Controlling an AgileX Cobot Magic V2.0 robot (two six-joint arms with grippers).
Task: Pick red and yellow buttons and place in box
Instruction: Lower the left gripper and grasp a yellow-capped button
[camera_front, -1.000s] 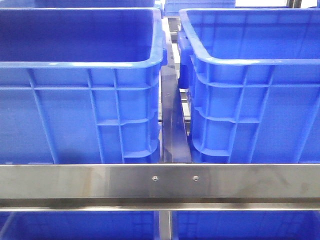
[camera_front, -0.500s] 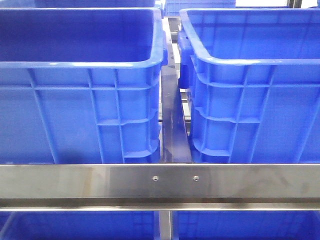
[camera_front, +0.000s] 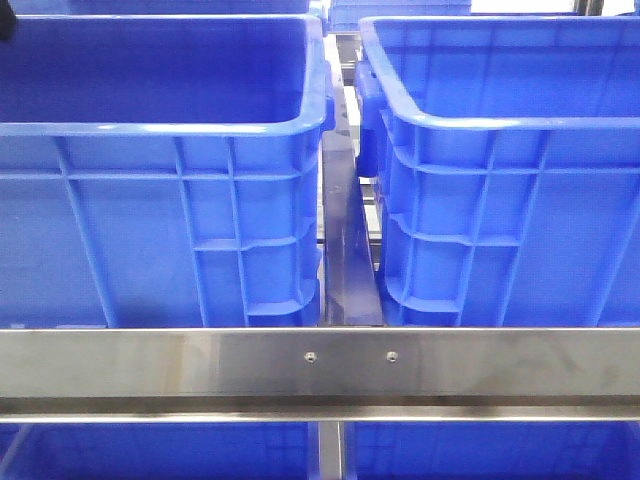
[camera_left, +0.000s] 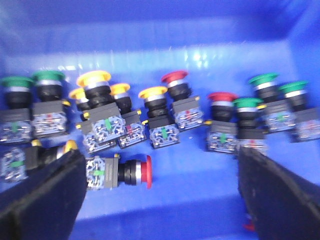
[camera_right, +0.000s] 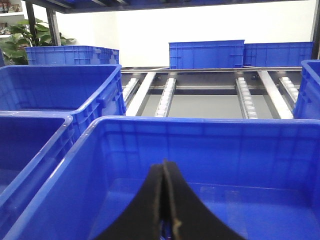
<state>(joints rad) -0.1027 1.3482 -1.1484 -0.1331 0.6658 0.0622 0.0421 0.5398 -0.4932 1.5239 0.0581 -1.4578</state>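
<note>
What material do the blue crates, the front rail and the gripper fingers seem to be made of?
Blue crates: probably moulded plastic, glossy, with ribbed walls and rounded rims. Front rail: looks like brushed steel, silvery with soft reflections and two screws. Left gripper fingers: matte black, perhaps rubber or foam; blur leaves it open.

Glossy blue plastic crates (camera_front: 180, 240), brushed steel rail (camera_front: 320, 365)

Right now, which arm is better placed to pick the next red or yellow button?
Left. Its open gripper hangs inside the blue crate over the buttons, a red button lying on its side between the fingers. The right gripper is shut over another crate, no buttons visible.
</note>
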